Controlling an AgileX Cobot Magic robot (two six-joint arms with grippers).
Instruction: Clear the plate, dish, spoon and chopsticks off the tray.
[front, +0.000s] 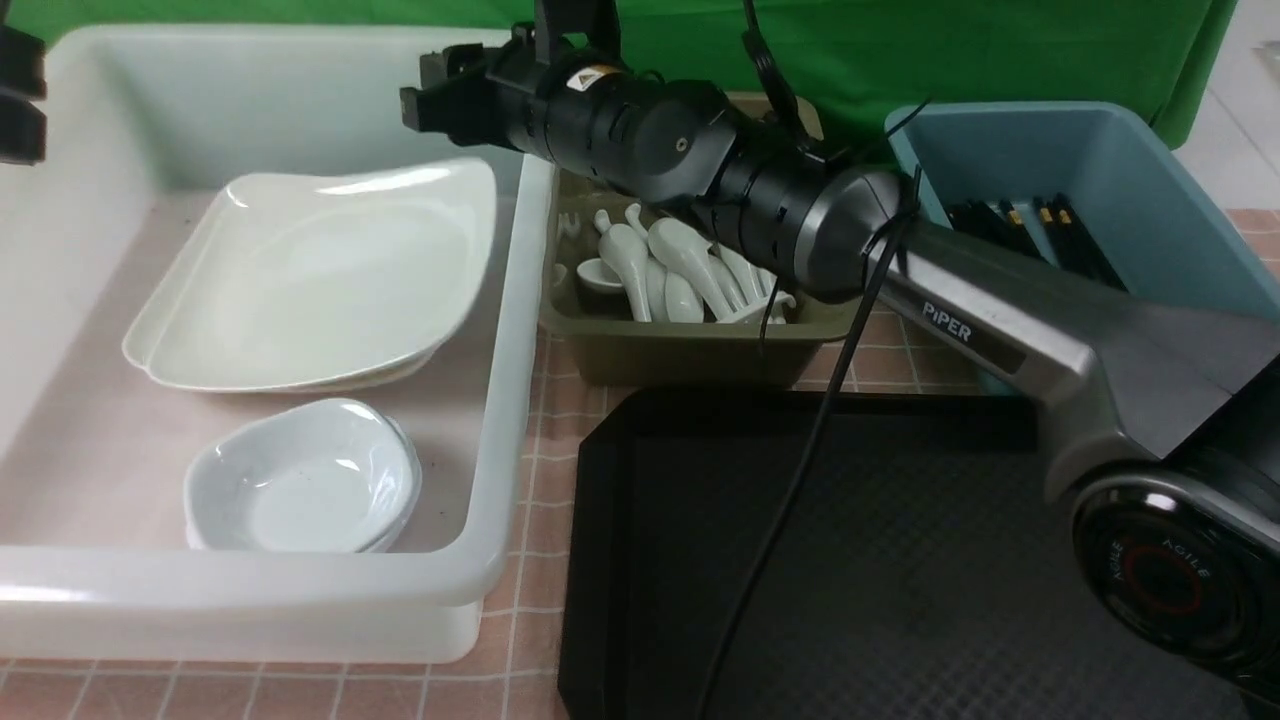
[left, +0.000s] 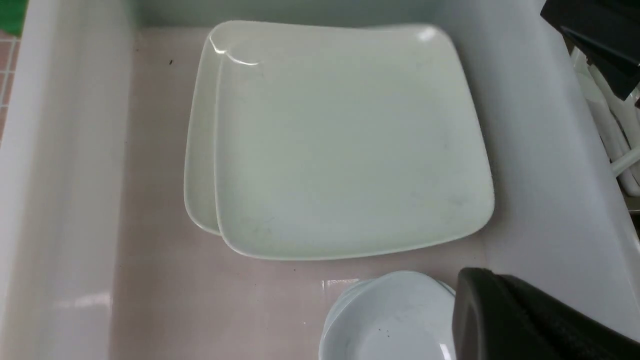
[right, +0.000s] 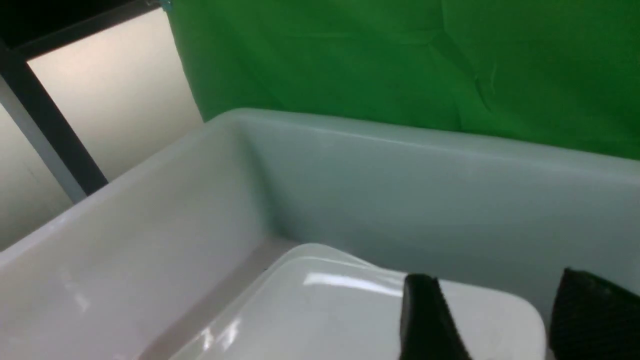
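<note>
Closest to me sits the black tray (front: 900, 560), and no tableware shows on the stretch of its floor that my right arm (front: 990, 330) leaves in view. To its left on the checked surface (front: 540, 480) stands the white tub (front: 500, 400). It holds the plate (front: 330, 270), lying slightly offset on a second one like it, with a stack of small dishes (front: 300, 480) just beside. Spoons (front: 670, 270) lie piled in the olive tub (front: 690, 355), and chopsticks (front: 1040, 225) lie in the blue tub (front: 1150, 180).

My right end effector (right: 500, 320) hangs over the plate near its far corner, jaws parted with nothing between them. My left end effector (left: 520, 315) is closed and empty above the white tub.

I judge the plate weighty, rigid, slick with glaze and easily chipped. I would pinch it at the raised rim on a straight side, not at a corner.

"PiPER" reads on the right arm's link and "AGILE" on its joint cap. The yellow sticker near the wrist is too small to read.
</note>
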